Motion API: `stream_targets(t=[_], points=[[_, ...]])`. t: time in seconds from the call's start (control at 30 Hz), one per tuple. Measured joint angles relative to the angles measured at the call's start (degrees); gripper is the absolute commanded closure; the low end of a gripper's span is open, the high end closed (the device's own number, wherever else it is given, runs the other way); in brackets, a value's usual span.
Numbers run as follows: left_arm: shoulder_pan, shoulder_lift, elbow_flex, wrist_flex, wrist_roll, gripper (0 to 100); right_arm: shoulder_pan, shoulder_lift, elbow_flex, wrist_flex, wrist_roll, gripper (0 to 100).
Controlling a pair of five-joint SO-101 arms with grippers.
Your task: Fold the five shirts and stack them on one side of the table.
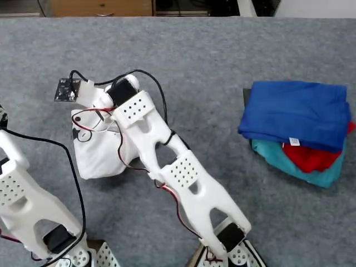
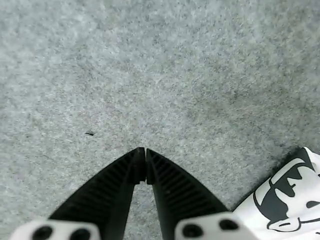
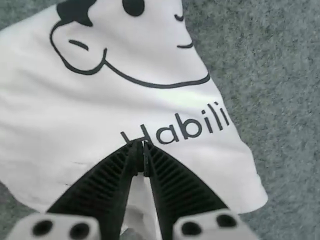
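Hangs the right gripper (image 3: pixel 140 151) straight over the white shirt (image 3: pixel 150 90), jaws pressed together tip to tip above the printed lettering; cannot tell whether any cloth is nipped between them. Shows that shirt in the high view as a compact, fairly flat packet left of centre on the grey table (image 1: pixel 222 61), partly under the right arm and with no clear long axis. Parks the left gripper (image 2: pixel 145 167) over bare table just beside one corner of the shirt, jaws likewise closed, on nothing. Puts the right arm nearer, directly above the cloth, with the left just off its edge. Calls, probably, for both sets of jaws to open before any hem can be pinched and drawn flat. Leaves the stack (image 1: pixel 297 133) well apart at the table's right side: blue shirt (image 1: pixel 295 111) on top, red shirt (image 1: pixel 308 158) and teal shirt (image 1: pixel 272 156) beneath. Counts the cables (image 1: pixel 139 70) looping round the right arm's wrist, above the cloth, as the likeliest snag.
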Motion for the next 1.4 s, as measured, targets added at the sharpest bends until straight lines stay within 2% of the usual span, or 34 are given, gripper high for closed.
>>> stream_targets(t=[0.57, 0.83, 0.97, 1.13, 1.27, 1.4], points=[[-1.1, 0.0, 0.1, 0.0, -1.3, 98, 4.4, -27.2, 44.7, -0.1, -1.7, 99.4], [0.1, 0.0, 0.1, 0.0, -3.6, 98, 9.3, -35.9, 64.0, -9.1, -1.8, 99.4], [4.9, -0.1, 0.1, 0.0, -3.6, 98, 11.6, -41.2, 65.5, -9.9, -1.8, 99.4], [14.9, -3.8, 1.1, 0.0, -3.6, 98, 14.9, -49.2, 66.0, -9.6, -1.8, 99.4], [22.2, -4.7, 3.0, 0.0, -2.9, 98, 15.2, -51.1, 67.6, -8.0, -1.8, 99.4], [26.6, -4.7, 6.7, 0.0, -1.0, 98, 14.4, -51.1, 69.7, -9.8, -1.8, 99.4]])
